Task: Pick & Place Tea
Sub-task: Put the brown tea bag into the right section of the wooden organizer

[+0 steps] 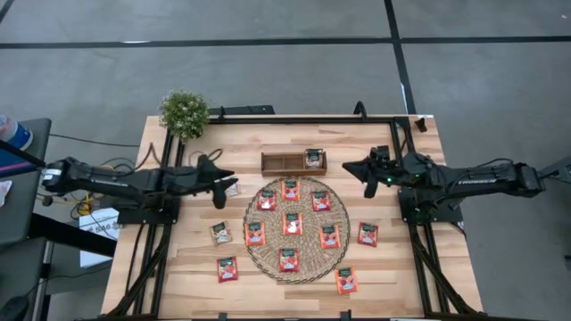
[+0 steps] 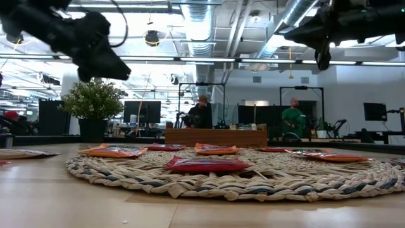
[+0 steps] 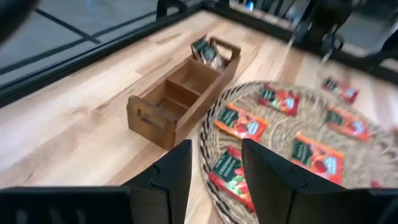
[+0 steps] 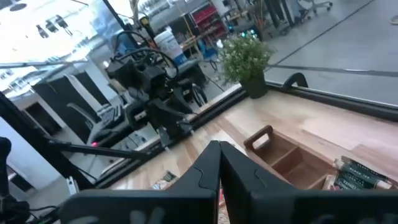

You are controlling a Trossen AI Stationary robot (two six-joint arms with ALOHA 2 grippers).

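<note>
- I'm seeing the left gripper [image 1: 220, 187] hanging above the table's left side, its dark fingers [image 3: 177, 177] parted and holding nothing.
- The red-orange square tea sachets [image 1: 292, 223] are lying flat on the round woven mat [image 1: 308, 266] and on the pale wooden table [image 1: 401, 285] around it; one [image 1: 313, 158] is sitting in the small brown wooden compartment tray [image 1: 278, 161].
- The right gripper [image 1: 368, 185] is hovering right of the tray, clenched and empty.

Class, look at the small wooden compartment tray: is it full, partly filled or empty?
Partly filled. The wooden tray holds tea sachets only in its right-end compartment; the left wrist view shows the other two compartments bare.
</note>
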